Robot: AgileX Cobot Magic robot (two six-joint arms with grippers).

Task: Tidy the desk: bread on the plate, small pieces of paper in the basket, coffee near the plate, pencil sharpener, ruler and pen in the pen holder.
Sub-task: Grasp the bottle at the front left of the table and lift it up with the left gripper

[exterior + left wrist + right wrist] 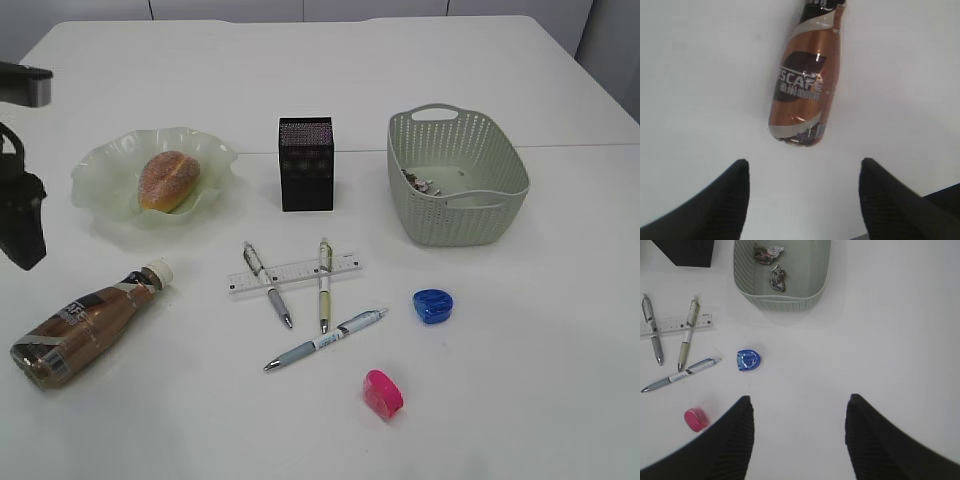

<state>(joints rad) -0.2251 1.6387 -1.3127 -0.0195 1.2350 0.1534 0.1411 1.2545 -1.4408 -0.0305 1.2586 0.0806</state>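
The bread (168, 181) is already sitting on the green plate (98, 185) and the paper scraps (771, 262) are lying in the basket (500, 200), so the coffee bottle (804, 80) looks like the next job. It is lying on its side on the table (520, 400), near the plate but not standing. The left claw (804, 200) is hovering over the bottle's base end, spread wide and gripping nothing. A round bottle lying down could roll or squirt away if the fingers are closing off-centre. The right claw (799, 437) is also hanging released and empty, above bare table near the blue sharpener (748, 360). Two of the pens (322, 280) are lying across the ruler (293, 273), so lifting one could drag the others. The pink sharpener (383, 392) is lying well apart from the black holder (305, 165).
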